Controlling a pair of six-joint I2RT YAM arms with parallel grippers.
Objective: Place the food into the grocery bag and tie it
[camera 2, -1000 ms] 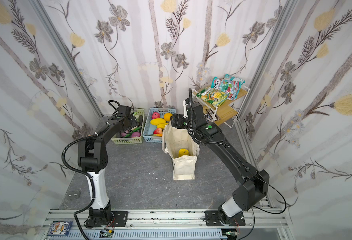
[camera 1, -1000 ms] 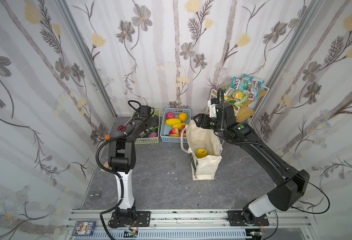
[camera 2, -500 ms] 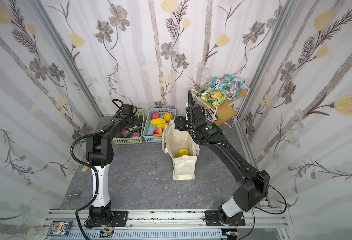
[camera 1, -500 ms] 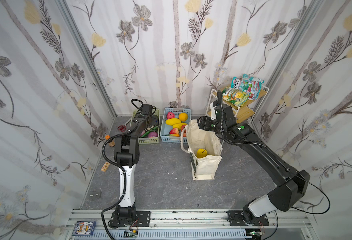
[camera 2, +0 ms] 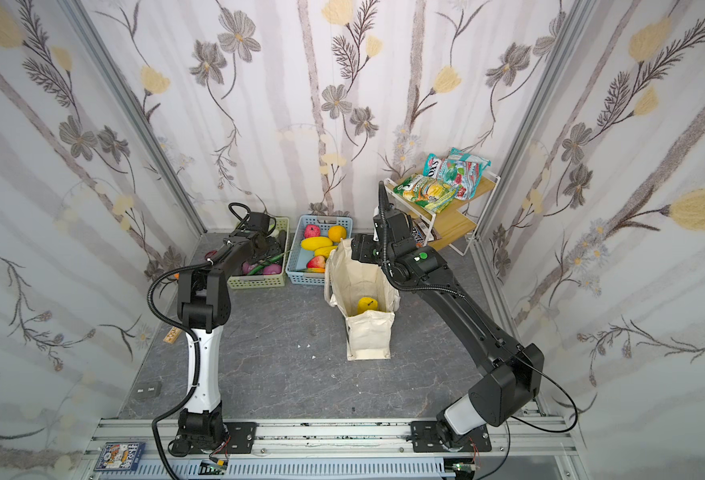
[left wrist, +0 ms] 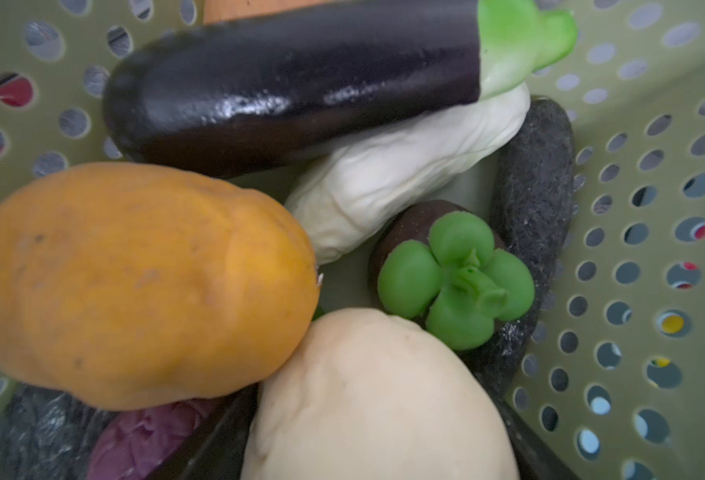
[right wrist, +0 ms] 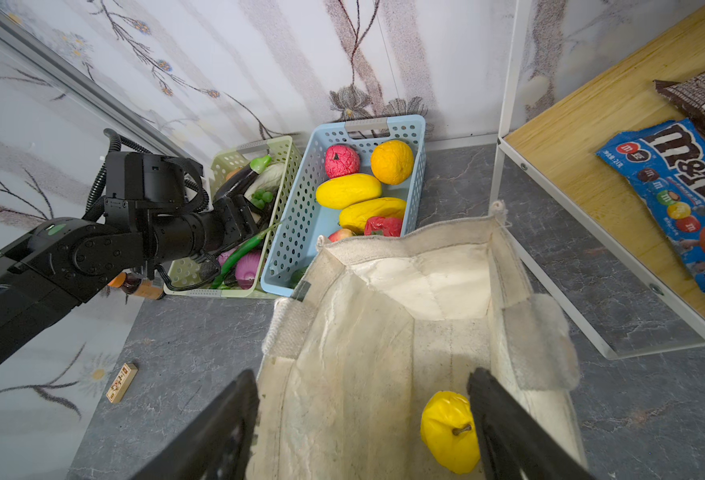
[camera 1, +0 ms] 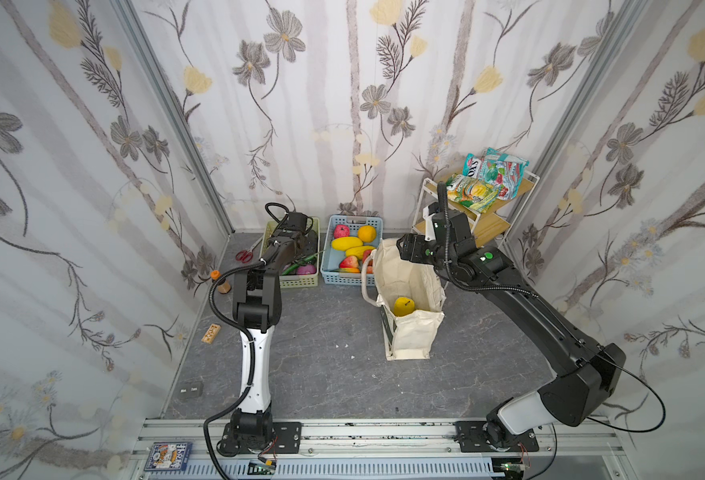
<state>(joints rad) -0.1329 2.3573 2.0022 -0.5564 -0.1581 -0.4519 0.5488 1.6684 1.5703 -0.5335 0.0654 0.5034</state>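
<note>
The grocery bag [camera 1: 413, 332] [camera 2: 369, 336] stands open on the grey floor with one yellow fruit [right wrist: 450, 432] [camera 1: 403, 306] in it. My right gripper [right wrist: 363, 415] [camera 1: 409, 251] hangs open over the bag's rim [right wrist: 404, 245], holding nothing. My left gripper [camera 1: 300, 249] [camera 2: 267, 245] reaches down into the green basket [camera 1: 296, 282]. In the left wrist view a cream food [left wrist: 375, 399] fills the space between its dark fingers [left wrist: 201, 436]; I cannot tell whether they press it. Around it lie an orange food [left wrist: 134, 282], an eggplant [left wrist: 300, 91] and a mangosteen [left wrist: 454, 282].
A blue basket [camera 1: 334, 274] [right wrist: 292, 232] of yellow, red and orange fruit stands between the green basket and the bag. At the back right a white wire shelf [camera 1: 487, 224] holds snack packets [camera 1: 483, 183] and a blue candy packet [right wrist: 674, 199]. Scissors [camera 1: 242, 255] and a wooden block [camera 1: 210, 333] lie at the left.
My left arm has swung its elbow round to the right and stretched further over the green basket. The right gripper has drifted slightly right above the bag.
</note>
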